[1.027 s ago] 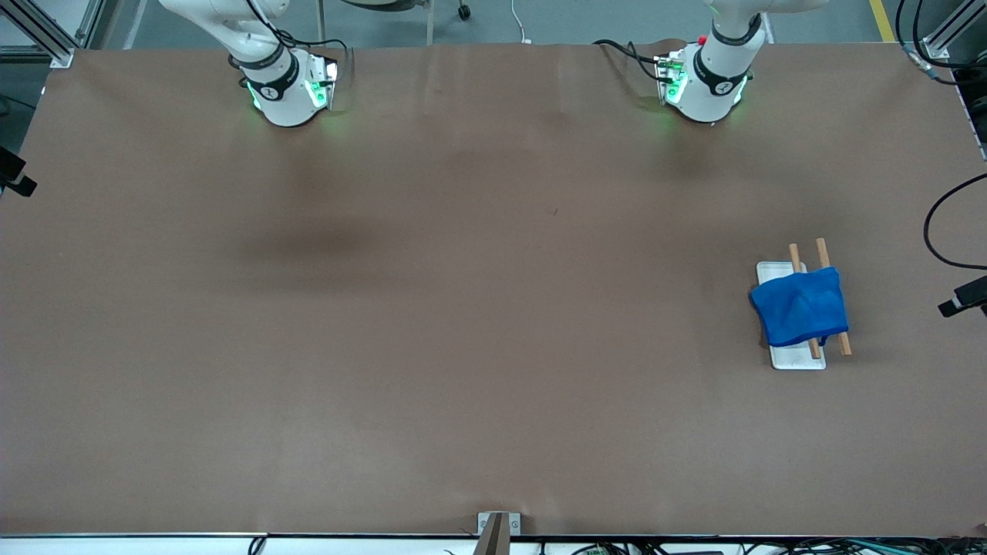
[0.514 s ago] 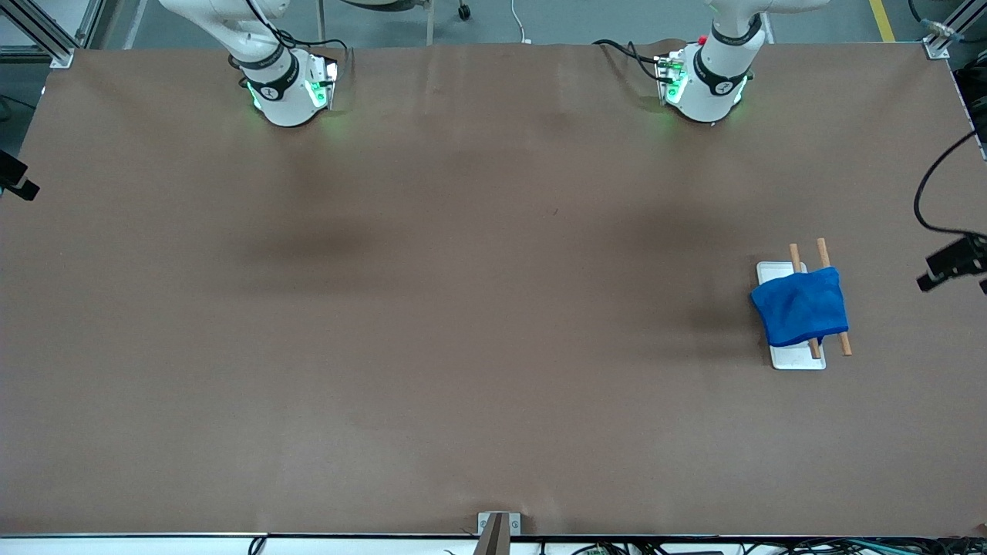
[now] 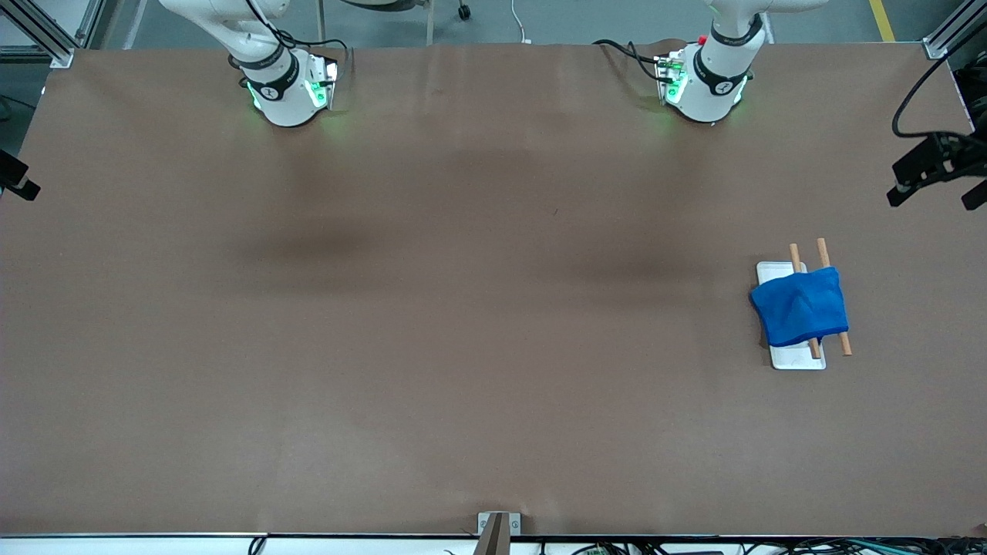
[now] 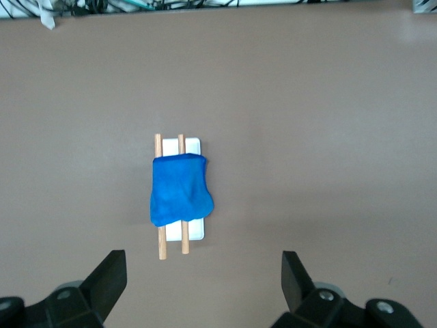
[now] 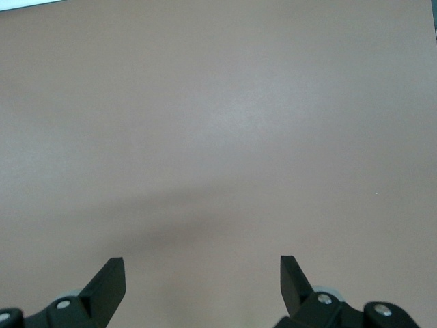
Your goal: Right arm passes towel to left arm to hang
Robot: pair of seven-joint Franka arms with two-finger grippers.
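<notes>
**Towel already draped on the rack, both arms standing clear**

Brown table covering [image 3: 463,347] is lying bare across nearly its whole spread. At the right arm's end, the right arm [image 3: 270,69] is showing its green-lit base, lower arm and dark gripper tip in the front view. The right gripper [image 5: 203,273] is hanging with its fingers spread wide and empty over bare table, waiting.

Toward the left arm's end, the towel [image 3: 800,306] is lying draped over two wooden rods [image 3: 822,250] on a small white base [image 3: 798,360], well below the left gripper [image 4: 204,270], whose fingers are likewise spread wide with nothing between them. The left arm [image 3: 713,73] is rising from its red-knobbed base.

By my reading, hanging is done and the arms are retreating; the next move calls only for parking clear.

Against the earlier frames, the towel is sitting unchanged, while dark hardware at the table's edge [image 3: 929,166] is standing higher in the view.
</notes>
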